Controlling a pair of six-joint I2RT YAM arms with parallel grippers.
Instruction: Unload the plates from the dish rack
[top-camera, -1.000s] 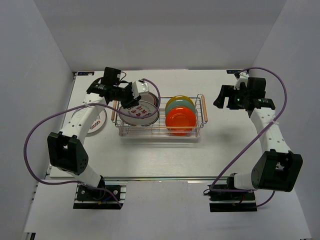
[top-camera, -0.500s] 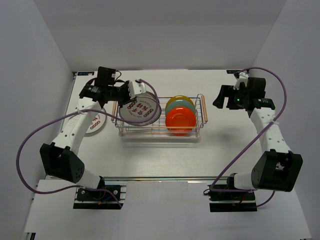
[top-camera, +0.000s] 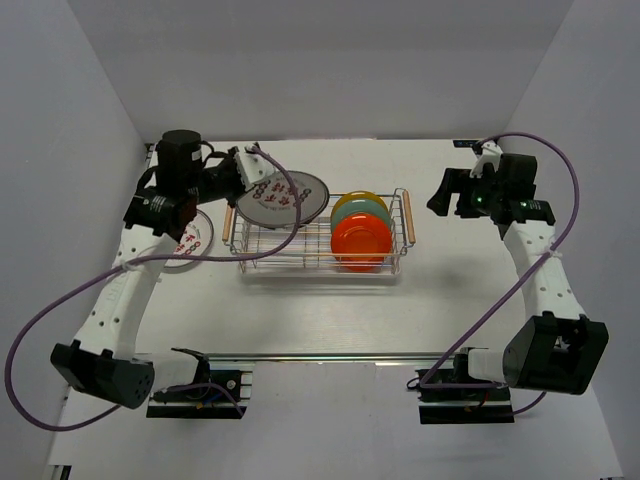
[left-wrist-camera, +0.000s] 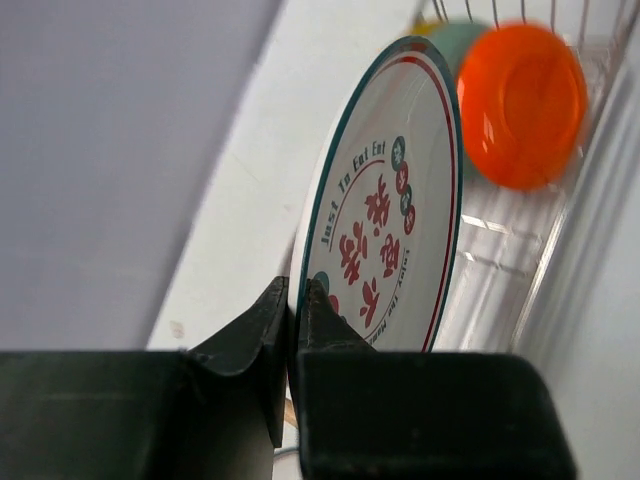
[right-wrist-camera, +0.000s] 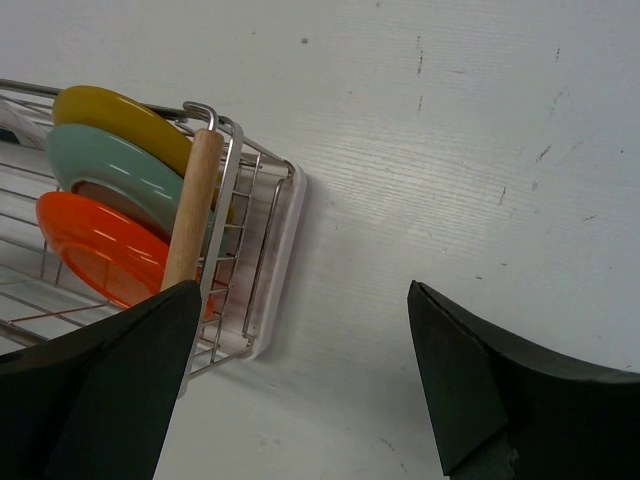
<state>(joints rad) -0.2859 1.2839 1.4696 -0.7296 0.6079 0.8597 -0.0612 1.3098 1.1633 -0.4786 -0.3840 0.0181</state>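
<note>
Left hand (left-wrist-camera: 295, 300): clenched on the rim of the held plate (left-wrist-camera: 385, 220), one finger on each face.
Held plate: white with red print and a dark rim. It is tilted on edge over the left end of the rack (top-camera: 320, 240). I cannot tell whether its lower edge is free of the wires.
Right hand (right-wrist-camera: 300, 300): released, fingers spread wide and grasping nothing. It hovers over the bench (top-camera: 450, 280), just beside the rack's right wooden handle (right-wrist-camera: 192, 215).
Bench plate (top-camera: 195, 250): a second white printed plate lies flat on the bench left of the rack, partly hidden under the left arm.
Orange plate (top-camera: 360, 242): standing in the right half of the rack, nearest the arms.
Teal plate (top-camera: 368, 212): standing right behind the orange one.
Yellow plate (top-camera: 358, 198): at the back of the three, only its top edge showing.
Done, by my reading: one plate unloaded and a second in the left hand on its way out.
Left: the held plate needs setting down, probably by the bench plate. The plates still in the rack then have to come out, and the right hand looks well placed to start on them.
Progress: about a fifth.
</note>
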